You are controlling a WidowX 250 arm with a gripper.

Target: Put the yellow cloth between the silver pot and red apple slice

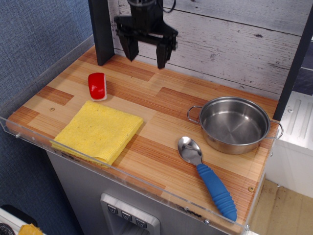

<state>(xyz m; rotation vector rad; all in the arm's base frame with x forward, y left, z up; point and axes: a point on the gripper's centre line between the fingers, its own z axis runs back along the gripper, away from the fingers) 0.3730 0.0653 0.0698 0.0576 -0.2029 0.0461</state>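
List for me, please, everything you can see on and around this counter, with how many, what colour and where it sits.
yellow cloth: one, bright yellow, folded, near the front left edge of the counter.
red apple slice: one, red with a white rim, just behind the cloth, apart from it.
silver pot: one, shiny steel, two loop handles, right side, nothing inside.
spoon: one, metal bowl with a blue handle, in front of the pot, handle pointing to the front right.
wooden counter: one, striped brown planks, with a clear rim along the front.
end effector: one, black, open, above the back of the counter, holding nothing.
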